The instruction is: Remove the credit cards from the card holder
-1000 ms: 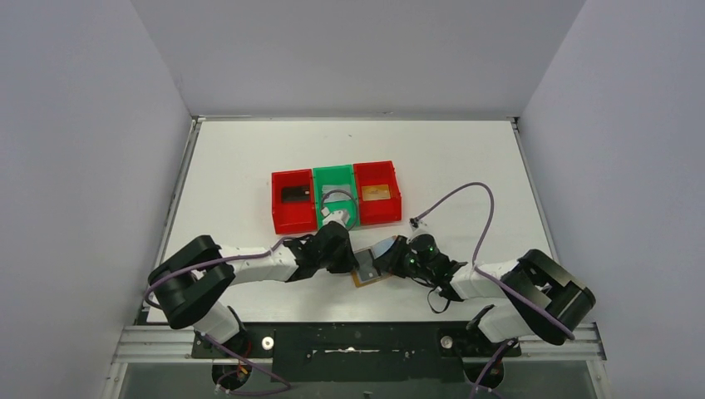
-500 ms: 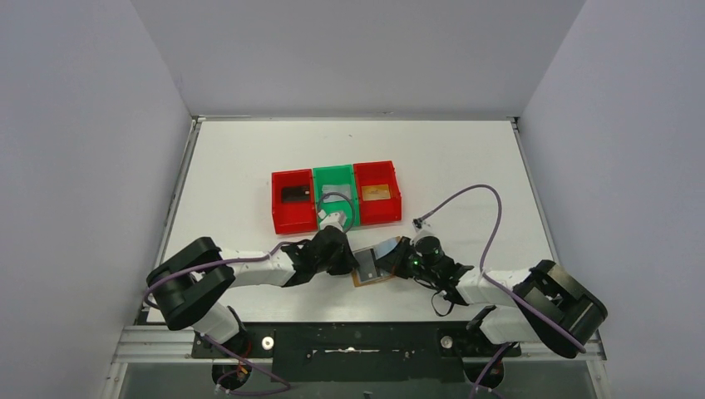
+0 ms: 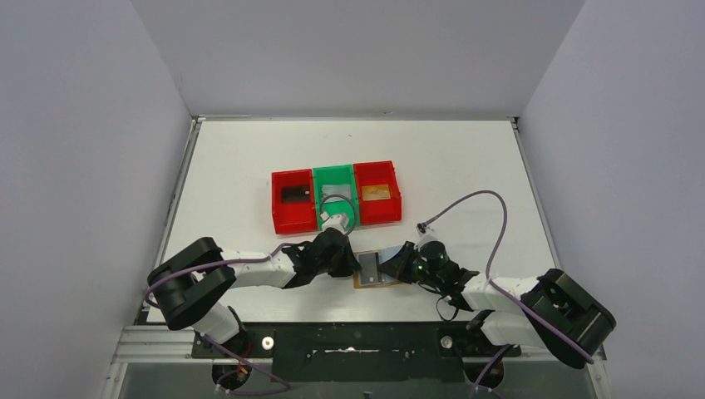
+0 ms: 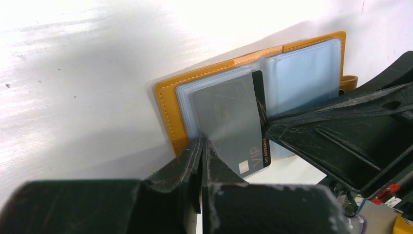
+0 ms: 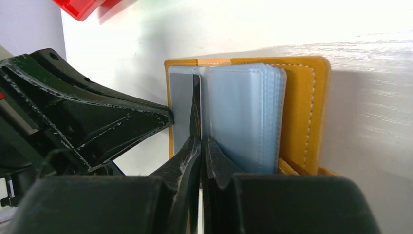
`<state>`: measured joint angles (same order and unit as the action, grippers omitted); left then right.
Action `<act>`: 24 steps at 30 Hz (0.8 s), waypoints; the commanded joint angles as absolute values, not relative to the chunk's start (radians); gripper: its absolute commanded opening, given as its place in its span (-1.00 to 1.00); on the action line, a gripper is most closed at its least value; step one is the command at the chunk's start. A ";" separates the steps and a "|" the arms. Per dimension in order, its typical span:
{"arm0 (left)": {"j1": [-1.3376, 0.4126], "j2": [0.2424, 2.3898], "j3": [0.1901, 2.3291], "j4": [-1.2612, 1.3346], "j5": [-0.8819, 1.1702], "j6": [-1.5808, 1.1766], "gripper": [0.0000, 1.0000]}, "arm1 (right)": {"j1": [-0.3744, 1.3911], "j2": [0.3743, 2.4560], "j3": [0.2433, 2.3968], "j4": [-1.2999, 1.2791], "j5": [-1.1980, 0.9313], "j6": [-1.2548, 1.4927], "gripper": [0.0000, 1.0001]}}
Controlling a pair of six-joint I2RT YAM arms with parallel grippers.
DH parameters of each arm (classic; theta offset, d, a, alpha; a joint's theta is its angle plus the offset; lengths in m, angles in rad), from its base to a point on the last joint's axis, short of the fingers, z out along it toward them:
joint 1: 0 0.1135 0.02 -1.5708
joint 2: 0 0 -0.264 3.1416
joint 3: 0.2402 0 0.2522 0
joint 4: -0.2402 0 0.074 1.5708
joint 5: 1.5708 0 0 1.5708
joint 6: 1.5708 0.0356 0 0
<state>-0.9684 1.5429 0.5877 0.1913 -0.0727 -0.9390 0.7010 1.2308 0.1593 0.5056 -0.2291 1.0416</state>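
The tan card holder (image 4: pixel 168 105) lies open on the table between both grippers, its pale blue sleeves (image 5: pixel 243 112) fanned out. A silver-grey credit card (image 4: pixel 229 117) with a dark edge sticks partly out of a left sleeve. My right gripper (image 5: pixel 200 139) is shut on that card's edge. My left gripper (image 4: pixel 202 141) is shut, its tips against the holder's left edge. From above, the holder (image 3: pixel 374 281) sits near the table's front, with the left gripper (image 3: pixel 351 264) and right gripper (image 3: pixel 389 266) on either side. A black card (image 3: pixel 295 194) and an orange-brown card (image 3: pixel 377 192) lie in bins.
Three bins stand in a row mid-table: a red bin (image 3: pixel 278 218), a green bin (image 3: pixel 332 176) and another red bin (image 3: pixel 396 199). The right arm's purple cable (image 3: pixel 490 216) loops over the table. Grey walls close in the table on three sides.
My right gripper's jaws have closed onto the silver-grey card, and the right arm has moved nearer the front edge. The left arm has barely moved.
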 commanded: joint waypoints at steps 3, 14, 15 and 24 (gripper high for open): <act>-0.979 1.580 0.552 0.034 -0.074 -0.899 -1.00 | 0.681 1.172 0.146 0.529 -0.231 1.054 -1.00; -0.979 1.580 0.558 0.052 -0.055 -0.887 -1.00 | 0.679 1.151 0.202 0.379 -0.235 1.002 -0.67; -0.979 1.581 0.558 0.052 -0.055 -0.886 -1.00 | 0.681 1.174 0.213 0.376 -0.243 0.994 -0.56; -0.983 1.600 0.525 0.088 -0.042 -0.900 -1.00 | 0.711 1.348 0.230 0.523 -0.309 1.019 -0.37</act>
<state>-0.9699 1.5436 0.5823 0.2016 -0.0608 -0.9310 0.6891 1.2915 0.2260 0.4469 -0.2832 1.0142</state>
